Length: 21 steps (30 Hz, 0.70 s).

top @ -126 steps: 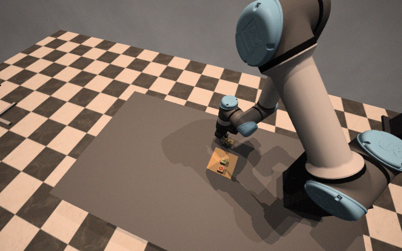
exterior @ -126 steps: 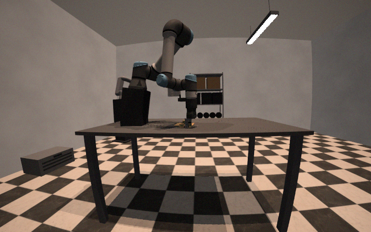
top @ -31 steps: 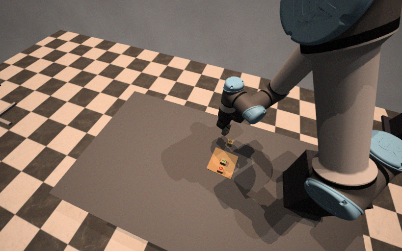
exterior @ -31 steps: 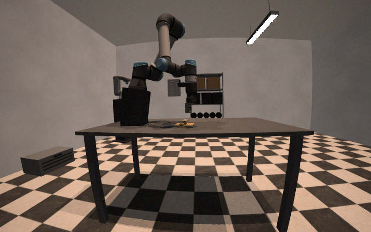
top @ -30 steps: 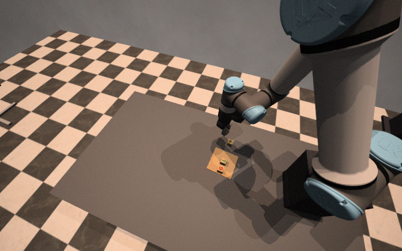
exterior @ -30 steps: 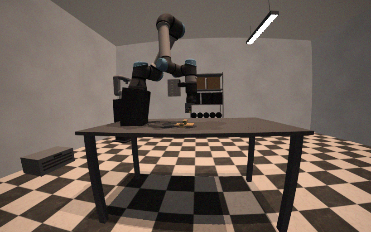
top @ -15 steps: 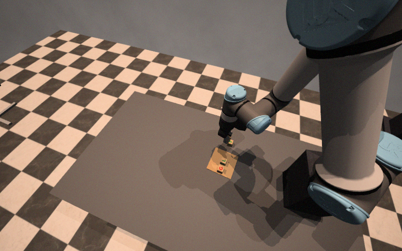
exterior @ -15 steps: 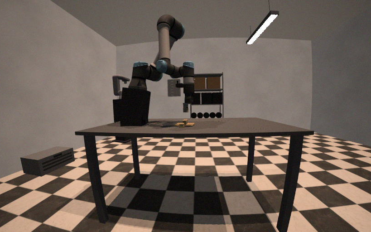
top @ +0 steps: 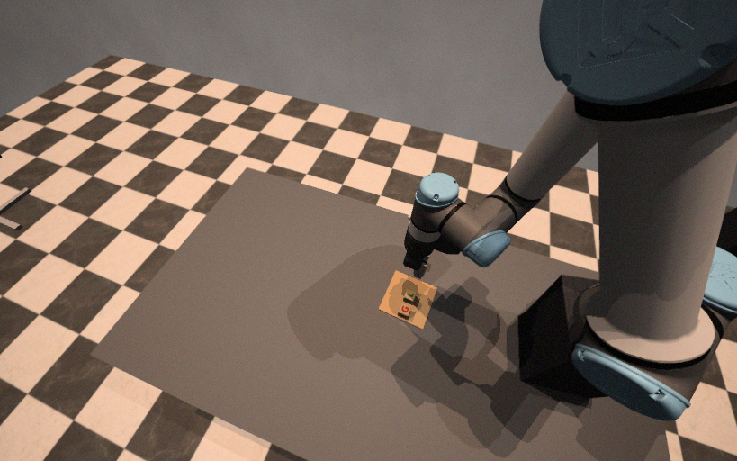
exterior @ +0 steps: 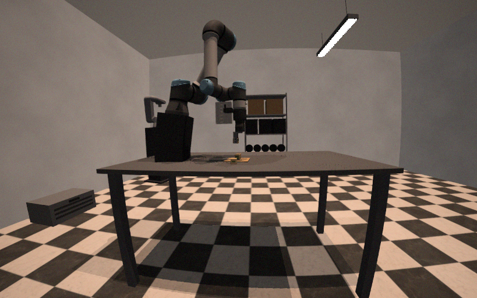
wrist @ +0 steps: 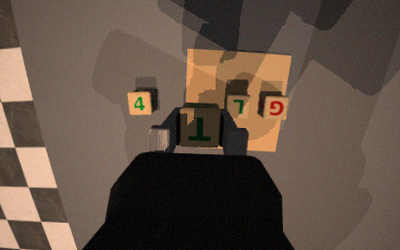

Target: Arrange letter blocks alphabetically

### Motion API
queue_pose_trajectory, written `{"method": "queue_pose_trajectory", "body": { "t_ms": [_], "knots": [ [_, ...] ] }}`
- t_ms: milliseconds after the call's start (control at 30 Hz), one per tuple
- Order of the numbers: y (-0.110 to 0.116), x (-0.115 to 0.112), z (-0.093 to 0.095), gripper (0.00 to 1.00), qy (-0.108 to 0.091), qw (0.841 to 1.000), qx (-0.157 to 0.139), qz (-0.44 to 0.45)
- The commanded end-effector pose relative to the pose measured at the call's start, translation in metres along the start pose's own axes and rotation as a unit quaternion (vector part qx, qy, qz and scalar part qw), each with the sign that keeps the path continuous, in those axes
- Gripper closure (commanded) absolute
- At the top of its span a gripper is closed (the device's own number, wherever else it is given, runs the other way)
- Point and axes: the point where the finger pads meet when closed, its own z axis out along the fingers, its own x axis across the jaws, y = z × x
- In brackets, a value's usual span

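Arm bent over the bench [exterior: 306, 163], wrist vertical; fingers part-open, gripping the T block [wrist: 200, 125] above the mat [wrist: 266, 73].

Grey-brown arm [top: 662, 217], pale-blue joint caps [top: 437, 189]

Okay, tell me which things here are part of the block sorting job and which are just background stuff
Part of the job:
- gripper, shut on the T block
- L block and G block, on the mat
- orange mat
- 4 block, off the mat on the table

Just lying about:
- shelf rack by the far wall
- grey box on the floor
- ceiling lamp
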Motion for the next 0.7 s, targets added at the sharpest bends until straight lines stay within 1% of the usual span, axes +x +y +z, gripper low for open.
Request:
{"method": "queue_pose_trajectory", "body": {
  "t_ms": [0, 300, 467, 533, 667],
  "knots": [
    [0.002, -0.002, -0.001, 0.43, -0.002, 1.0, -0.002, 0.0],
    [0.003, -0.002, 0.006, 0.43, -0.002, 1.0, -0.002, 0.0],
    [0.003, -0.001, 0.018, 0.43, -0.002, 1.0, -0.002, -0.001],
    [0.003, -0.001, 0.018, 0.43, -0.002, 1.0, -0.002, -0.001],
    [0.003, -0.001, 0.032, 0.43, -0.002, 1.0, -0.002, -0.001]
  ]
}}
